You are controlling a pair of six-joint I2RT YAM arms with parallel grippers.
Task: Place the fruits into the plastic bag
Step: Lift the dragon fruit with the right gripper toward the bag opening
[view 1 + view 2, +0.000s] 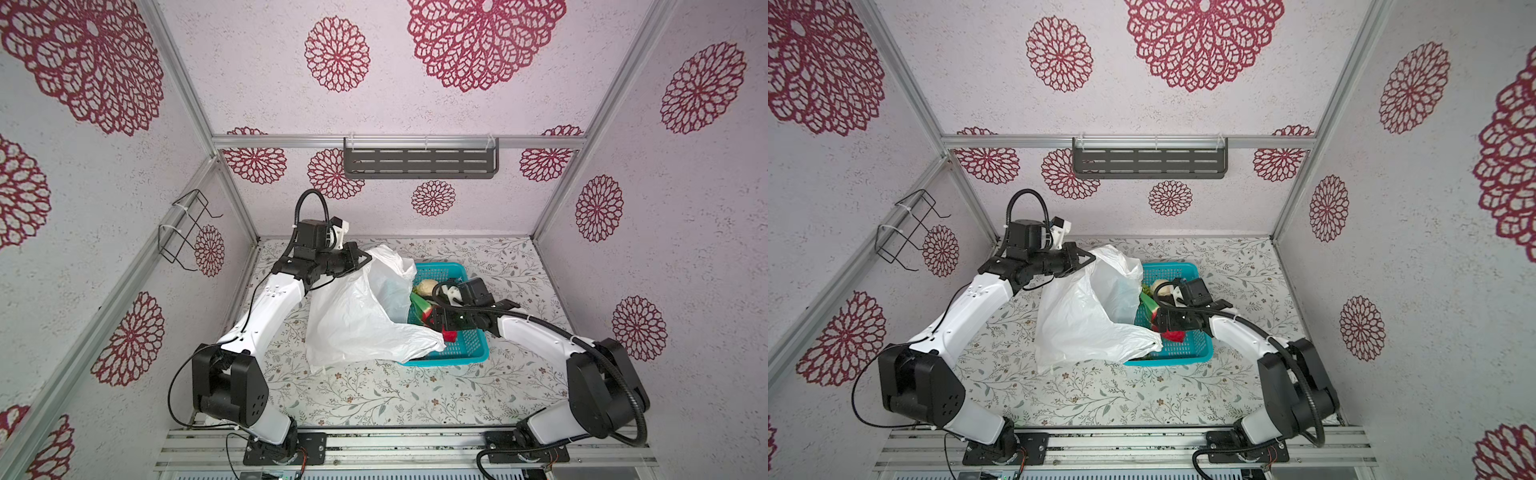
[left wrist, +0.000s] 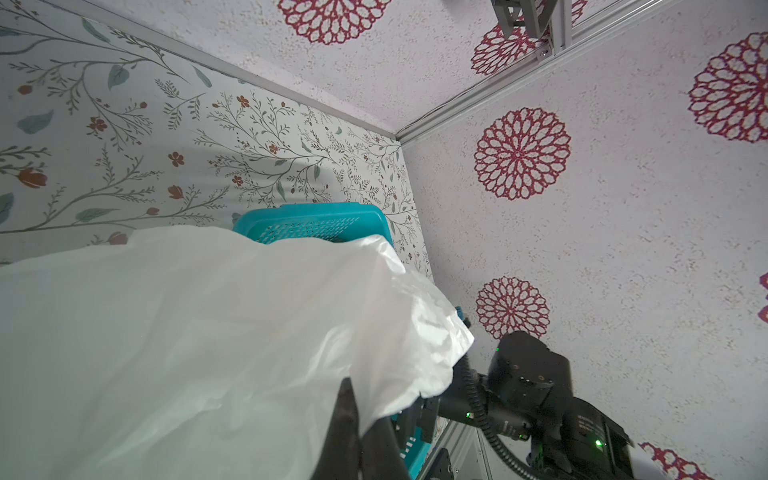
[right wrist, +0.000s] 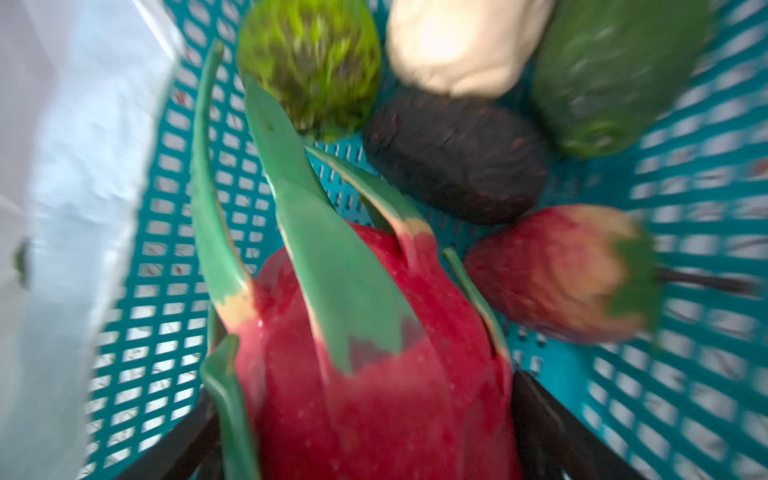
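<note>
Six fruits lay in one teal basket [image 1: 469,354]: one bumpy light green [image 3: 309,62], one cream [image 3: 457,41], one dark green [image 3: 615,70], one near-black [image 3: 457,158], one red-and-yellow and one red-and-green fruit [image 3: 374,332]. The right gripper [image 3: 363,395] stood wide, one finger on either flank of the red-and-green fruit; whether it pressed the fruit could not be told.

The one plastic bag [image 1: 353,316] sat mid-surface, nearer the back edge, draped over the basket's left rim. The left gripper [image 1: 362,259] was clamped on its raised upper edge.

The surface [image 1: 374,399] bore a floral print. The walls carried red rosettes, with one grey slotted shelf [image 1: 419,162] on the back wall and one wire rack [image 1: 187,228] on the left wall.
</note>
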